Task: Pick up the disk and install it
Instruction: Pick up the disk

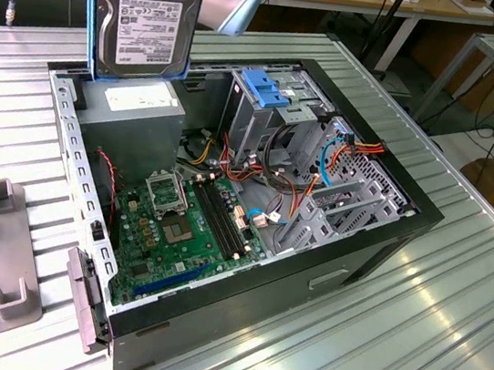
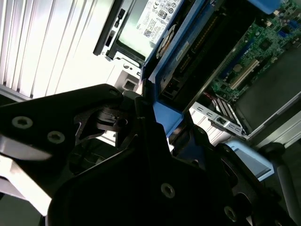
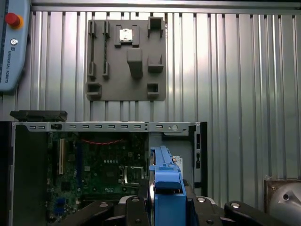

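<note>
The disk [image 1: 146,19], dark grey with a white label and bright blue side rails, hangs upright above the back of the open computer case [image 1: 389,225], over the grey power supply [image 1: 132,118]. My gripper [image 3: 167,201] is shut on it from above, with black fingers [image 3: 141,203] pressing on either side of the blue rail [image 3: 164,179]. In the second wrist view the disk [image 2: 188,52] runs away from the gripper [image 2: 155,117] toward the motherboard [image 2: 263,42]. The drive cage [image 1: 265,119] with its blue latch piece [image 1: 265,86] stands in the case toward the exterior view's right of the disk.
The case lies open on a ribbed metal table [image 1: 451,306], with the motherboard [image 1: 186,223] and loose cables [image 1: 343,153] inside. A grey fixture plate [image 3: 127,59] lies beside the case. A teach pendant [image 3: 14,42] rests at the table's edge.
</note>
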Action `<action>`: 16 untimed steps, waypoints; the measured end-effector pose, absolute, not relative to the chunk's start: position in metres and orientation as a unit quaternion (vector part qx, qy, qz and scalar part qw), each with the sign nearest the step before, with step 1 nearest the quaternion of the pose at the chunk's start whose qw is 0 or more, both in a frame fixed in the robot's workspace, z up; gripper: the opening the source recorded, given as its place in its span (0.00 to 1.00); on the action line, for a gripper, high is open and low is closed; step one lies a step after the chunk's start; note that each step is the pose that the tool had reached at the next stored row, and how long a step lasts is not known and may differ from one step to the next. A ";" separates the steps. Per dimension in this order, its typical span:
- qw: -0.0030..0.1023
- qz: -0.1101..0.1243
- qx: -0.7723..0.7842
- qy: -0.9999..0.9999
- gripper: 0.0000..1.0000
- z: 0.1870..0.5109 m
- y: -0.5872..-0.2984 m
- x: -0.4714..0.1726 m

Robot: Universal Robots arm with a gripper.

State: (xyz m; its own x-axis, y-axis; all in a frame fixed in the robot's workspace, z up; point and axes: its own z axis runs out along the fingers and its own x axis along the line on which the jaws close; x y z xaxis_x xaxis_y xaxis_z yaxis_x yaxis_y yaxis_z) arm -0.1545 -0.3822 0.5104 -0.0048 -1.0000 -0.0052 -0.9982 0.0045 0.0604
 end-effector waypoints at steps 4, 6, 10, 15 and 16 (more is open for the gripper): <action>0.019 -0.023 0.705 -0.708 0.37 0.510 -0.384 -0.146; 0.019 -0.023 0.705 -0.708 0.37 0.510 -0.384 -0.142; 0.020 -0.023 0.705 -0.708 0.37 0.510 -0.386 -0.132; 0.019 -0.023 0.705 -0.708 0.37 0.510 -0.391 -0.124; 0.019 -0.023 0.705 -0.708 0.37 0.510 -0.392 -0.123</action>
State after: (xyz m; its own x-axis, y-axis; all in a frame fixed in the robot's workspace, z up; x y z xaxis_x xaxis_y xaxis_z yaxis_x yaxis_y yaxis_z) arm -0.1230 -0.3923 0.5097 -0.0050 -1.0000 -0.0051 -0.9982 0.0046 0.0603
